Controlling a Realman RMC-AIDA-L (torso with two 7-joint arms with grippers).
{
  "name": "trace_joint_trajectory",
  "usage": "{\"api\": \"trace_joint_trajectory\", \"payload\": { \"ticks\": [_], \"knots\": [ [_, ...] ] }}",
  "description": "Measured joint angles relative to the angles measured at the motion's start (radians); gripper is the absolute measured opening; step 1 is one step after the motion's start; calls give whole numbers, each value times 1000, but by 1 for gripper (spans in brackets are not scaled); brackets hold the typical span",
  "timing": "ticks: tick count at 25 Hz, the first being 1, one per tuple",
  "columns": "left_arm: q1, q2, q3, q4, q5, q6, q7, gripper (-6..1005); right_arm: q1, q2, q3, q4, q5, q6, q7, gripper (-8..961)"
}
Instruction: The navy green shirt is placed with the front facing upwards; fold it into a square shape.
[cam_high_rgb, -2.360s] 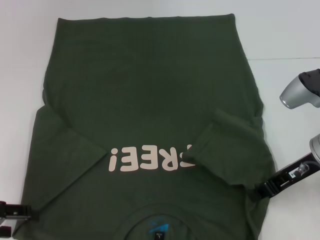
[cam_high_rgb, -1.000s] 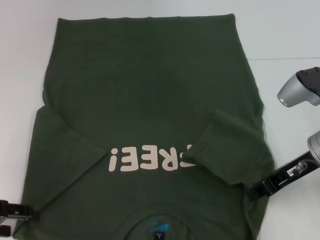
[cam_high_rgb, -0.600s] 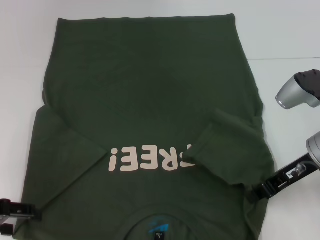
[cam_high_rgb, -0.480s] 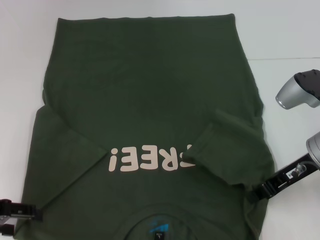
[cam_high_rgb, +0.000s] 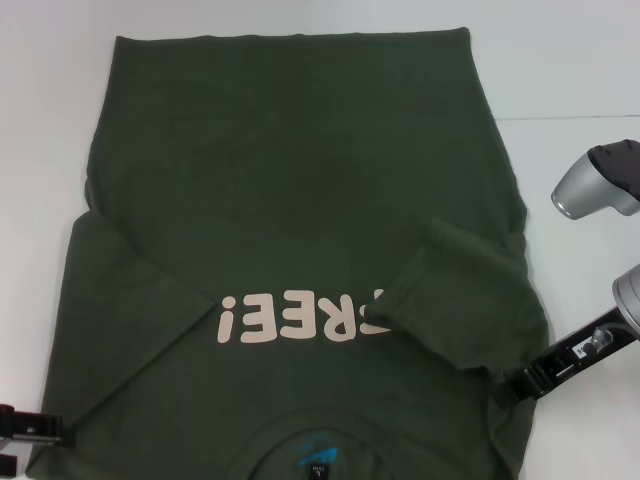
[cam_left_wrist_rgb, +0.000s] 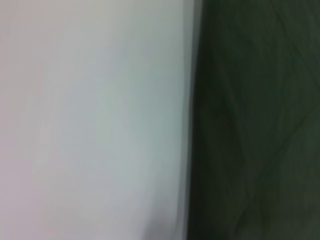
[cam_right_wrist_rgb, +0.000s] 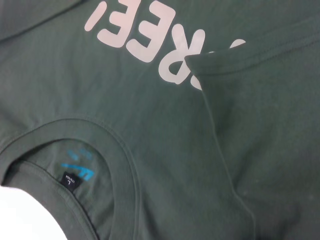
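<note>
the navy green shirt (cam_high_rgb: 290, 230) looks soft and limp; right gripper (cam_high_rgb: 510, 385) at its folded sleeve (cam_high_rgb: 470, 310), finger state unclear. better grip the hem corners.

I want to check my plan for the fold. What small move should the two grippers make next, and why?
Probably shut the left jaws on the cloth. The left gripper and right gripper sit at the two side edges of the navy green shirt near the collar, and the right sleeve is already folded in over the print.
</note>
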Motion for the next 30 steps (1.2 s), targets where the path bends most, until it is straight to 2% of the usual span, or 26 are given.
{"api": "trace_joint_trajectory", "payload": {
  "ticks": [25,30],
  "knots": [
    [-19,-6,10,-24,-31,4,-2,882,1,0,0,-5,0,-2,-2,29],
    [-17,-9,17,-16,-18,-11,2,782,1,1,2,-4,0,-6,-3,27]
  ]
}}
